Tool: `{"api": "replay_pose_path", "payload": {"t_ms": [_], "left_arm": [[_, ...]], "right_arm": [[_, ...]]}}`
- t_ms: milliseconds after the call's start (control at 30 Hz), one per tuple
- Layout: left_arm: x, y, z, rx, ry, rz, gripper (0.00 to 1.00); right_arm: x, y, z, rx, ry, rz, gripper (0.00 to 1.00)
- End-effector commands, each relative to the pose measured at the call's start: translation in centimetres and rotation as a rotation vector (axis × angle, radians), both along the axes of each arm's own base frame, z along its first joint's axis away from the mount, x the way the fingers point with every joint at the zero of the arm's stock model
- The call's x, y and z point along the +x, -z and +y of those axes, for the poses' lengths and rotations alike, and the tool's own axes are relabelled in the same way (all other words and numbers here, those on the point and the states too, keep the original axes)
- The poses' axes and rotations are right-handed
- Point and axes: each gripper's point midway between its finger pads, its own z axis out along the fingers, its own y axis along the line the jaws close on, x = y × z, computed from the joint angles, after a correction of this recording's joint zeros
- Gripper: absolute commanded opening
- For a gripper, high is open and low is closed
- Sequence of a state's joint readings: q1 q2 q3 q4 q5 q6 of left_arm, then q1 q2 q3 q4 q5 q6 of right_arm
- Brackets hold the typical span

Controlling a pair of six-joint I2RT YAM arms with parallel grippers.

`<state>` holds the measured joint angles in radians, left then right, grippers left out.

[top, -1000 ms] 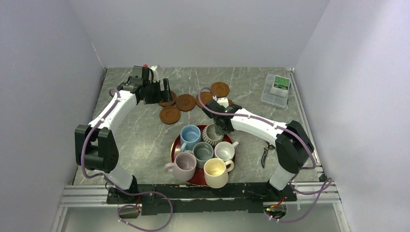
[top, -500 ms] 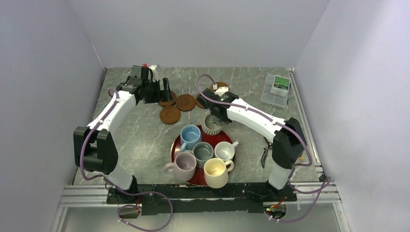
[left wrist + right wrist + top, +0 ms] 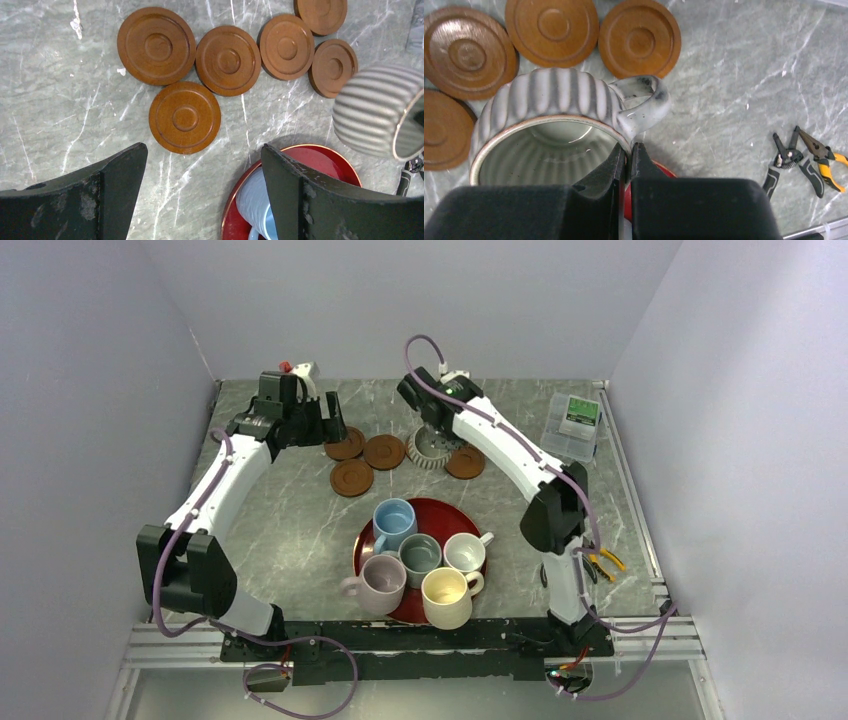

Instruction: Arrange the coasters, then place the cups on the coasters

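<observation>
Right claw (image 3: 628, 150), clamped on the ribbed mug (image 3: 549, 110) rim, has carried it off the red tray (image 3: 441, 511) to over the coasters (image 3: 185, 117). Left claw (image 3: 201, 150) hangs wide apart and empty above them. Five other mugs (image 3: 420, 553) sit on the tray, so the first placement looks close.

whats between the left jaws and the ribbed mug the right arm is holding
Two coasters lying side by side, just short of the ribbed mug; the top view shows it best.
</observation>
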<state>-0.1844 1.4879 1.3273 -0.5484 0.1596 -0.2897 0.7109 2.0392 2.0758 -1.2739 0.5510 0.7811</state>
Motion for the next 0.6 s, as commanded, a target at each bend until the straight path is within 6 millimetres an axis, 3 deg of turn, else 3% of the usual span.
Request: {"api": "replay_pose_path", "payload": {"t_ms": [0,233,567], "left_arm": [[0.2,-2.0,0.6,0.004,-0.013,-0.075,0.90],[0.3,-2.2,0.7,-0.007,-0.018,-0.078,0.90],[0.2,-2.1,0.5,-0.028,-0.009,-0.070,0.90]], "right_arm": [[2.7,-2.4,-1.3,0.012,0.044,-0.041,0.00],[5.5,-1.2,-1.7,0.085,0.092,-0.045,0.00],[8.7,1.3,0.6,0.169,0.087,-0.047,0.00]]}}
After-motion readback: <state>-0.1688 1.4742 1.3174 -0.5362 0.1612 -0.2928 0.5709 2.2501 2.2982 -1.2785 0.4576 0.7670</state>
